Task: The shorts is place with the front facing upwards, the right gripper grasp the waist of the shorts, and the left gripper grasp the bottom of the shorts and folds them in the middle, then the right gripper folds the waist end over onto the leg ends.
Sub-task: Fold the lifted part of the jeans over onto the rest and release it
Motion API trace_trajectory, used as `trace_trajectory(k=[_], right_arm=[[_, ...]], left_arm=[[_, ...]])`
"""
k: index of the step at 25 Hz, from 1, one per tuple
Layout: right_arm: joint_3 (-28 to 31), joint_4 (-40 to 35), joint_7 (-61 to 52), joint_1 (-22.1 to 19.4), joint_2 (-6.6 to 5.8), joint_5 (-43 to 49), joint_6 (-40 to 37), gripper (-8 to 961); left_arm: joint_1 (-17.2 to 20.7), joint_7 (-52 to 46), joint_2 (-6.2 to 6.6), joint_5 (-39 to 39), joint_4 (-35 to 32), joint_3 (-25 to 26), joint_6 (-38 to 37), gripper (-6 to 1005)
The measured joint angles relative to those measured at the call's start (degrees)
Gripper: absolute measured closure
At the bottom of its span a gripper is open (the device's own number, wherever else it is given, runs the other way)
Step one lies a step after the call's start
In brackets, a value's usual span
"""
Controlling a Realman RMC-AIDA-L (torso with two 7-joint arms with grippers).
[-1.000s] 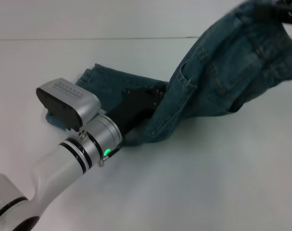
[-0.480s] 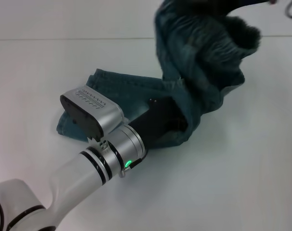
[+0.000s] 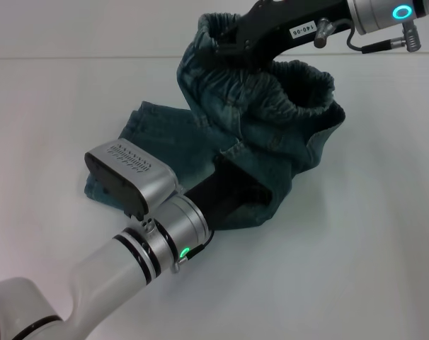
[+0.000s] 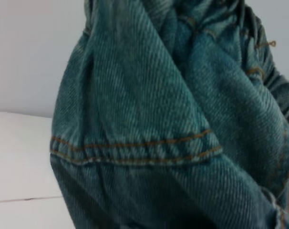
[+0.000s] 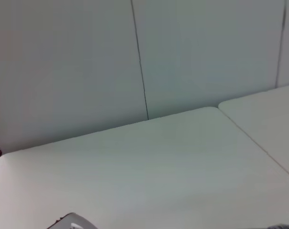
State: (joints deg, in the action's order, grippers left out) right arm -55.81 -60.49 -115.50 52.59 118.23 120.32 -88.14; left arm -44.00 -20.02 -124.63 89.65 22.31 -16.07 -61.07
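Blue denim shorts (image 3: 168, 134) lie on the white table (image 3: 363, 248), with the leg ends flat at the left. In the head view my right gripper (image 3: 224, 44) is shut on the gathered waist (image 3: 299, 81) and holds it lifted above the legs, the cloth hanging in a loose arch. My left gripper (image 3: 229, 188) reaches under that arch from the front left, its tip buried in the denim. A hem of the shorts (image 4: 135, 150) with orange stitching fills the left wrist view. No shorts show in the right wrist view.
The right wrist view holds mostly the table top (image 5: 149, 167) and a pale wall (image 5: 135, 52) behind it. My left arm's silver wrist housing (image 3: 129, 177) sits low over the near-left edge of the shorts.
My right gripper has swung left and downward with the waist, bringing it from the far right to above the legs. The left arm has shifted slightly right and nearer.
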Motion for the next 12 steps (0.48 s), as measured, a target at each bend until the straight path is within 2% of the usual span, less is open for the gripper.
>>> trace_trajectory(k=[4, 12], right_arm=[[-0.7, 1.3, 1.4, 1.3, 0.51, 0.1, 1.5, 889], [-2.9, 8.9, 4.1, 4.8, 0.97, 0.2, 7.0, 889]], left_arm=[[0.5, -0.1, 0.01, 0.4, 0.3, 0.1, 0.1, 998], [0.7, 0.0, 0.0, 0.7, 1.3, 0.3, 0.2, 998]])
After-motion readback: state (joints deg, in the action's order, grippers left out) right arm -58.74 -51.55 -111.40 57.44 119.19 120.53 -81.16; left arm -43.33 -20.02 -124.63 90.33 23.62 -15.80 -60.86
